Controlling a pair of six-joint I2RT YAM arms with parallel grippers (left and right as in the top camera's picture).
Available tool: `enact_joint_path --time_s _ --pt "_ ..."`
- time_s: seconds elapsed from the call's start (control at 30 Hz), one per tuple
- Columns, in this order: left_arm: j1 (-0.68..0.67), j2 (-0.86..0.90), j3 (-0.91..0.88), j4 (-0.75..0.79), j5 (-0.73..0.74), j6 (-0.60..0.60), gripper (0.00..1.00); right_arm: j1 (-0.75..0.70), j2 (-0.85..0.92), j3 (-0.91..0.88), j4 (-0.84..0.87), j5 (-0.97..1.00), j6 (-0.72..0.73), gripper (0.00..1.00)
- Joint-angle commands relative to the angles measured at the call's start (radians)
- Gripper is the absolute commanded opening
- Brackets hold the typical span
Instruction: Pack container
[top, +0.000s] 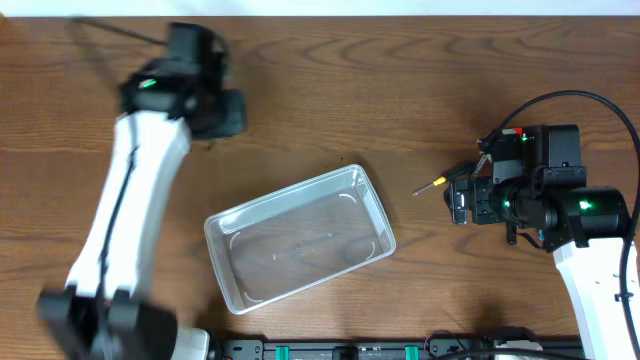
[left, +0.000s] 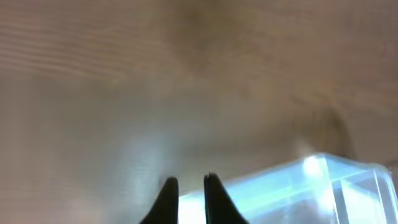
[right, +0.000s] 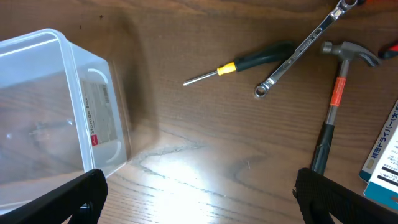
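The clear plastic container (top: 300, 235) lies at an angle in the middle of the table and looks empty. It also shows in the left wrist view (left: 305, 186) and the right wrist view (right: 50, 106). My left gripper (top: 228, 112) is high over the far left of the table. In its blurred wrist view its fingers (left: 186, 190) are close together with nothing between them. My right gripper (top: 462, 197) is to the right of the container. Its fingers (right: 199, 199) are wide open and empty over bare wood.
Ahead of the right gripper lie a yellow-and-black screwdriver (right: 242, 63), a silver wrench (right: 298, 50) and a hammer (right: 336, 93) with an orange band. A blue-and-white box (right: 385, 162) lies at the right edge. The screwdriver's tip shows from overhead (top: 430, 185).
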Motion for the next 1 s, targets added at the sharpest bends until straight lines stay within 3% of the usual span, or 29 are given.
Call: enact_joint_path --time_s 0.0,0.13,0.33,0.77,0.97 --pt "-0.013 -0.047 -0.006 -0.167 -0.027 -0.110 0.06 0.004 0.000 0.021 -0.001 0.002 -0.008 0.99" --pt "-0.019 -0.054 -0.034 -0.367 0.018 -0.146 0.06 0.004 0.000 0.021 0.003 0.003 -0.008 0.99" --pt "-0.030 -0.054 -0.130 -0.374 0.047 -0.145 0.06 0.004 0.000 0.021 0.016 0.002 -0.008 0.99" --pt "-0.136 -0.040 -0.405 -0.103 0.047 -0.143 0.06 0.004 0.000 0.021 0.013 0.002 -0.008 0.99" --pt "-0.135 0.050 -0.435 0.056 0.015 -0.142 0.06 0.004 0.000 0.021 0.009 -0.002 -0.008 0.99"
